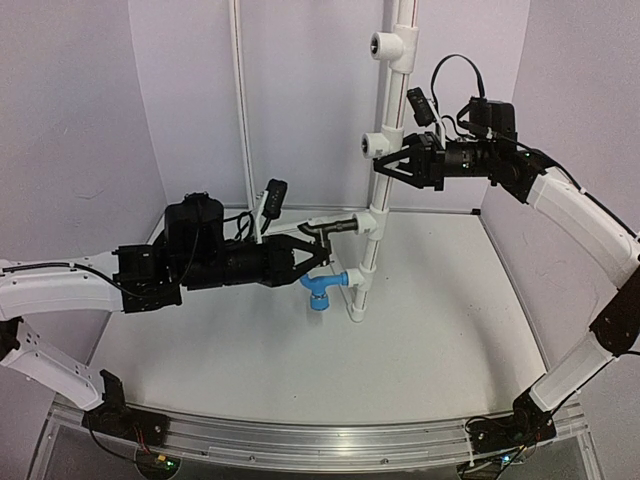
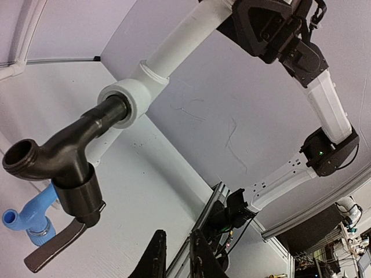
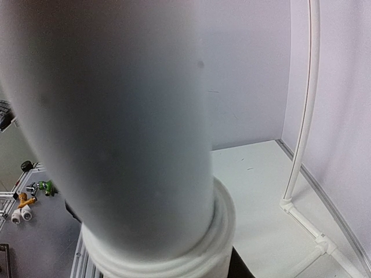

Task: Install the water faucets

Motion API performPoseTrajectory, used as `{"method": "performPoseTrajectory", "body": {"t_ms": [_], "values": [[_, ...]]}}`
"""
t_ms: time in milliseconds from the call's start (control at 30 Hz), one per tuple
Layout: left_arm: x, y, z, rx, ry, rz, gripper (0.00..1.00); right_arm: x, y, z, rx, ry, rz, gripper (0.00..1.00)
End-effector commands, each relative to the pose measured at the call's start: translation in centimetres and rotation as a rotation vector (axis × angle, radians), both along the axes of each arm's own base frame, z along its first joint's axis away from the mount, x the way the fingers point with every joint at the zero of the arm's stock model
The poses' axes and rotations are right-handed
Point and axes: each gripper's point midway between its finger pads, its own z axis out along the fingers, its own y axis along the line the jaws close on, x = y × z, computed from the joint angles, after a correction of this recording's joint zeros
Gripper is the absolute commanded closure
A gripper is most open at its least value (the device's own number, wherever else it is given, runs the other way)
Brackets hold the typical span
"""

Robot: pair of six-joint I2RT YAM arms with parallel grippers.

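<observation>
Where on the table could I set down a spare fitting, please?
The broad front strip of the table, between the blue faucet and the near rail, is bare. So is the right side, between the upright pipe and the wall. It is crowded around the pipe's foot, where the blue faucet sits.

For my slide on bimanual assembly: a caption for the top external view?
Right gripper grips the white pipe while the left gripper faces the socketed black faucet, above the blue faucet.
</observation>
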Motion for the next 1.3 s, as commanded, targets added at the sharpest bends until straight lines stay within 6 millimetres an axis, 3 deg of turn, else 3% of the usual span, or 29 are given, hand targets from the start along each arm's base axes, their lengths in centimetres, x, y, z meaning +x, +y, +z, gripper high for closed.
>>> {"method": "performPoseTrajectory", "body": {"t_ms": [0, 200, 400, 733, 1267], "values": [[-0.1, -0.6, 0.9, -0.034, -0.021, 0.003, 0.86, 1.6, -1.1, -5.2, -0.119, 0.233, -0.120, 1.00], [0.9, -1.5, -1.5, -0.101, 0.010, 0.044, 0.88, 1.5, -1.1, -5.2, -0.119, 0.234, -0.120, 1.00], [1.7, -2.8, -2.4, -0.130, 0.005, 0.043, 0.90, 1.5, -1.2, -5.3, -0.121, 0.237, -0.120, 1.00], [5.2, -0.1, -2.4, -0.231, 0.015, 0.196, 0.91, 1.4, -1.1, -5.4, -0.121, 0.242, -0.119, 1.00], [7.7, 0.7, -4.5, -0.222, 0.022, 0.247, 0.92, 1.3, -1.1, -5.4, -0.119, 0.247, -0.113, 1.00]]}}
